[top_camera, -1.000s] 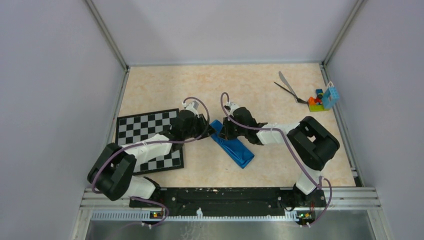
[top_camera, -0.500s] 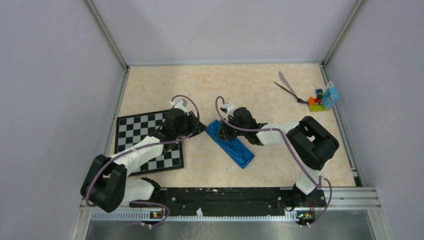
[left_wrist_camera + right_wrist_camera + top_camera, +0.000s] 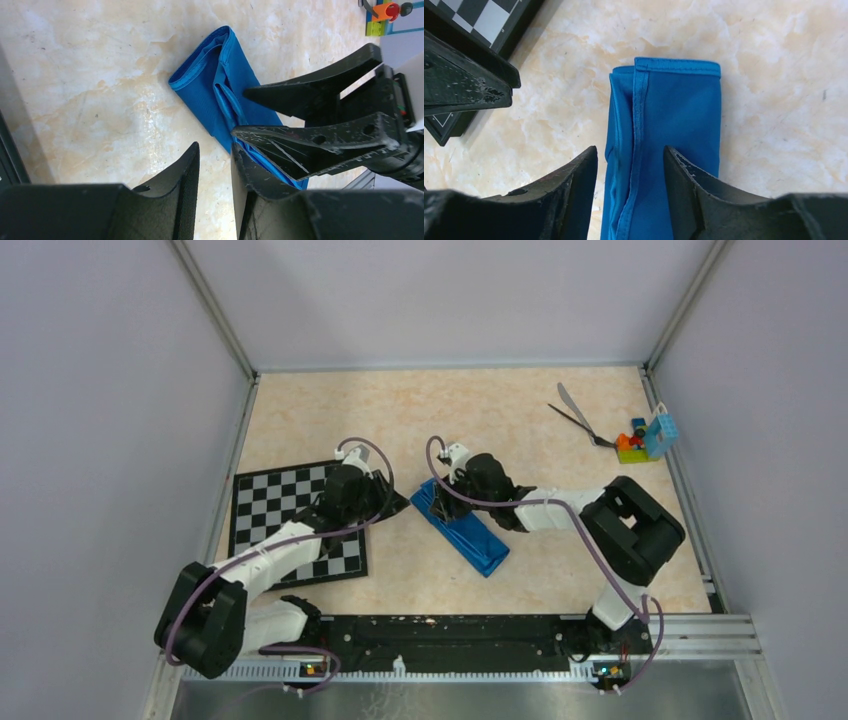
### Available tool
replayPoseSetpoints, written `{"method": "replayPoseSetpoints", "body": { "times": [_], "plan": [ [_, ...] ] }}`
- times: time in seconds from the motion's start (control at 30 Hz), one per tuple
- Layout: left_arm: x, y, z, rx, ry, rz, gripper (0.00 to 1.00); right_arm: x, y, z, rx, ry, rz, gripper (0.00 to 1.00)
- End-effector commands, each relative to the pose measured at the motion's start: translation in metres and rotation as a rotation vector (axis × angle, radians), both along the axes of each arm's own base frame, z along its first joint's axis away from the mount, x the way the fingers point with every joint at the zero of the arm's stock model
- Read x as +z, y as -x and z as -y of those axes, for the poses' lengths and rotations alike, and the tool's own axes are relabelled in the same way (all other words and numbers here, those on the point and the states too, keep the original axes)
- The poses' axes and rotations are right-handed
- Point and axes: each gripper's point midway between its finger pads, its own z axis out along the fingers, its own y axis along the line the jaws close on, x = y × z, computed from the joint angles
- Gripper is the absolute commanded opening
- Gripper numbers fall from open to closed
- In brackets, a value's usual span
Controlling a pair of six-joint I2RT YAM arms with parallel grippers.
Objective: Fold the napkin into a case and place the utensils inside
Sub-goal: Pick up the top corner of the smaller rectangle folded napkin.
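Jaws of right gripper (image 3: 630, 150) parted, astride the folded napkin (image 3: 674, 125) mid-worktop (image 3: 480, 410), gripping nothing; jaws of left gripper (image 3: 215, 147) narrowly apart, empty, near its end. Beyond, utensils (image 3: 577, 416) together in a V in the far corner. Risk: unheld slippery folds springing open before insertion.

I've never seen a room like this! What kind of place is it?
Probably a robot test booth: a left arm and a right arm fixed at a metal rail, plain walls boxing in one table, and mixed props on it: a chessboard, toy blocks, a napkin.
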Motion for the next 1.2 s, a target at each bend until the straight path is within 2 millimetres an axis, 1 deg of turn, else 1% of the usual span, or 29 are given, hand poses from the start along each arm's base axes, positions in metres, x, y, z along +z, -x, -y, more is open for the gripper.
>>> {"method": "replayPoseSetpoints", "body": {
  "times": [0.0, 0.23, 0.4, 0.6, 0.77, 0.93, 1.1, 1.17],
  "plan": [
    [0.006, -0.001, -0.006, 0.015, 0.0, 0.039, 0.35, 0.04, -0.017, -0.008, -0.005, -0.041, 0.145, 0.52],
    [0.006, 0.002, -0.011, 0.021, -0.004, 0.041, 0.35, 0.042, -0.026, -0.02, 0.022, -0.047, 0.165, 0.55],
    [0.007, 0.002, -0.014, 0.029, 0.002, 0.045, 0.35, 0.035, -0.031, -0.027, 0.031, -0.04, 0.157, 0.54],
    [0.008, 0.003, -0.014, 0.025, 0.007, 0.045, 0.36, 0.024, -0.033, -0.032, 0.041, -0.032, 0.137, 0.46],
    [0.007, 0.003, -0.014, 0.023, 0.01, 0.043, 0.36, 0.016, -0.031, -0.033, 0.044, -0.015, 0.128, 0.44],
    [0.007, 0.003, -0.014, 0.022, 0.015, 0.041, 0.36, 0.005, -0.033, -0.033, 0.038, 0.001, 0.12, 0.38],
    [0.006, 0.004, -0.013, 0.022, 0.022, 0.035, 0.36, 0.004, -0.033, -0.036, 0.036, -0.009, 0.112, 0.27],
    [0.005, 0.005, -0.012, 0.017, 0.024, 0.034, 0.36, 0.005, -0.034, -0.036, 0.031, -0.012, 0.113, 0.21]
  ]
}}
